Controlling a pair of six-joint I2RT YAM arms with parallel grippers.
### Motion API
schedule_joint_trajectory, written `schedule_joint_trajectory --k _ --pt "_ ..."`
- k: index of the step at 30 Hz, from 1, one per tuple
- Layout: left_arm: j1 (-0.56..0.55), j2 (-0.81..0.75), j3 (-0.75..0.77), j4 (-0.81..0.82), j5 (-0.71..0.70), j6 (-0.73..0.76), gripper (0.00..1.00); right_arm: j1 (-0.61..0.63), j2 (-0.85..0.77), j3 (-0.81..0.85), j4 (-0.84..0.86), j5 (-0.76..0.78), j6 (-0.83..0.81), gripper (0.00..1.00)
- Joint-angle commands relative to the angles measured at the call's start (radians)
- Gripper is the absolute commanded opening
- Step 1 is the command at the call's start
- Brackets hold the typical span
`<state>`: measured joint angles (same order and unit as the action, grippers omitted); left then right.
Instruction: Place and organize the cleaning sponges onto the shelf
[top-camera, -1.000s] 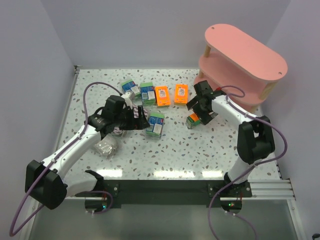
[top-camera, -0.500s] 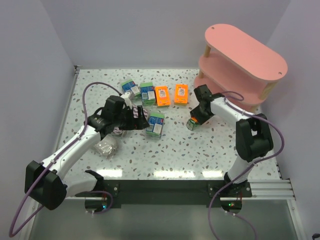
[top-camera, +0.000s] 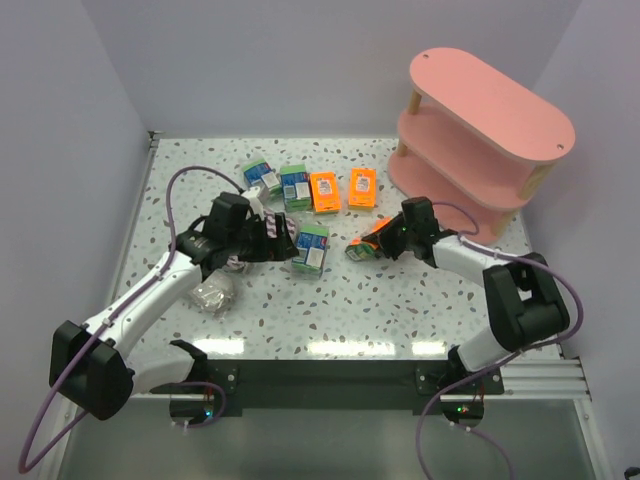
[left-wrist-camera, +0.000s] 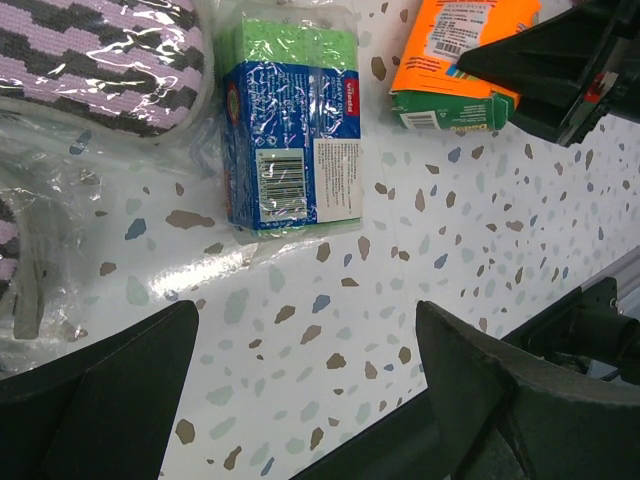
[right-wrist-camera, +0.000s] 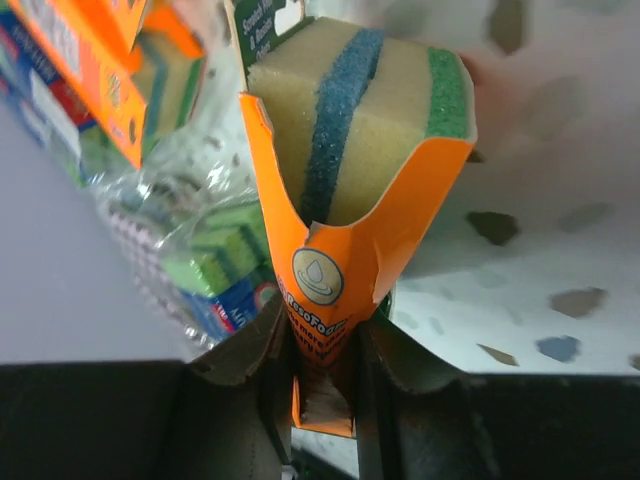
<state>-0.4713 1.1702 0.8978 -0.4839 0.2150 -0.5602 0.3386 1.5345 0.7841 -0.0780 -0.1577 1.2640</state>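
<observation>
The right pincer (right-wrist-camera: 322, 385) is clamped on the thin card sleeve of an orange pack (right-wrist-camera: 355, 140). Its fingers (right-wrist-camera: 240, 390) pinch the sleeve's narrow tail, and the sponge body juts out ahead of them. Whether the pack has left the surface (top-camera: 400, 300) I cannot tell. Since the hold is on floppy card, far from the weight, the lift probably wants to be slow and the wrist level, so that the pack neither swings nor slides out. If it sags, setting it down and taking it again around the body looks safer. The shelf (top-camera: 490, 110) stands beyond the pincer to its right, close by. It is best approached from the open side between the posts, with the pack laid flat at one end of a board, leaving room for the other orange packs (top-camera: 323, 190) lying farther out to the left. The left pincer (left-wrist-camera: 305, 340), jaws wide, hovers over a green pack (left-wrist-camera: 290, 150) near the right pincer's left, so the carry should swing away from it.
</observation>
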Motion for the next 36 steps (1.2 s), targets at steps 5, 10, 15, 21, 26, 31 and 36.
schedule_joint_trajectory --k 5,10,15,21,26,31,36 --pt "0.005 -0.006 -0.028 0.054 0.032 -0.014 0.95 0.002 0.147 -0.111 0.429 -0.319 -0.009 0.43" --pt "0.005 -0.007 -0.031 0.054 0.034 -0.012 0.95 0.004 0.092 -0.123 0.261 -0.228 -0.104 0.76" --pt "0.005 0.005 -0.031 0.061 0.032 -0.007 0.95 0.004 -0.038 -0.08 -0.078 -0.102 -0.205 0.84" --pt "0.005 0.028 -0.031 0.093 0.063 -0.01 0.95 0.004 -0.142 -0.002 -0.354 0.027 -0.271 0.88" --pt "0.005 0.083 -0.008 0.158 0.109 -0.02 0.9 0.004 -0.174 0.113 -0.501 0.128 -0.342 0.73" --pt "0.002 0.201 0.113 0.237 0.199 0.005 0.47 0.004 -0.139 0.191 -0.569 0.213 -0.365 0.13" --pt "-0.012 0.396 0.286 0.228 0.282 0.025 0.16 0.004 -0.047 0.244 -0.55 0.273 -0.426 0.0"
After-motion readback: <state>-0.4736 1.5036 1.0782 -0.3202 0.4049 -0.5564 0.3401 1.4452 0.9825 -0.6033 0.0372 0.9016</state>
